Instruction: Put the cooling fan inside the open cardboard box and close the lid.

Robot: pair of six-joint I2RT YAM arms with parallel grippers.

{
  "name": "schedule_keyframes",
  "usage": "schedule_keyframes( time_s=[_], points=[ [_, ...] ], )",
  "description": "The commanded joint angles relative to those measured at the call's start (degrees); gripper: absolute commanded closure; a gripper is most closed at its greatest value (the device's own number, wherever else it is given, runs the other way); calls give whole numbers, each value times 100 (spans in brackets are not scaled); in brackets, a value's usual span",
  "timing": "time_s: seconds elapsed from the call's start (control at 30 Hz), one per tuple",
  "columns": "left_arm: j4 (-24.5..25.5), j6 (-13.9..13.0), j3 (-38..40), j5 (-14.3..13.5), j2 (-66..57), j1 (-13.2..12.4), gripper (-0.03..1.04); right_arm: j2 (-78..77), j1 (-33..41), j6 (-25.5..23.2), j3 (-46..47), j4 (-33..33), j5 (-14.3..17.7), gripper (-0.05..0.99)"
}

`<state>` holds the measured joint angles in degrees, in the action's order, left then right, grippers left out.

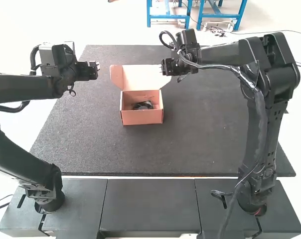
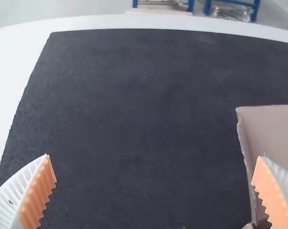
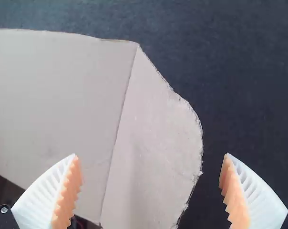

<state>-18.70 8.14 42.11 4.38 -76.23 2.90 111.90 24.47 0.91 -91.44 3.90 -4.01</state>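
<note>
R gripper [image 3: 149, 162] closing, fingers partly open, over the open lid's [image 1: 138, 77] side-flap edge. L gripper [image 2: 153, 164] released, just beside the lid's other edge. Black cooling fan [image 1: 142, 105] sits inside the tan cardboard box [image 1: 142, 115]; black rubber mat [image 1: 200, 134] all round.

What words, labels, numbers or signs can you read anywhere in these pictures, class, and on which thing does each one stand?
No text can be read.
The cardboard box and its open lid are plain, with no print showing.
The fan inside the box is too small and dark to tell whether it carries a label.
The black mat bears no marks.
</note>
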Motion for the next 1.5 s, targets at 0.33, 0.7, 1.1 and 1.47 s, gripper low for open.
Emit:
schedule_keyframes(
  time_s=[0.33, 0.7, 1.1, 1.47],
  points=[
    [-108, -76, 219, 80, 2, 18, 4, 78, -250, 164, -269, -241, 41, 41],
    [-73, -93, 219, 89, -6, 9, 4, 78, -241, 120, -225, -223, -56, 73],
    [-398, -120, 316, 124, -305, 53, 4, 34, -206, 15, -217, -162, -364, 93],
    [-363, -58, 1071, 247, -1298, 712, 4, -54, -197, 15, -208, -135, -460, 93]
  ],
)
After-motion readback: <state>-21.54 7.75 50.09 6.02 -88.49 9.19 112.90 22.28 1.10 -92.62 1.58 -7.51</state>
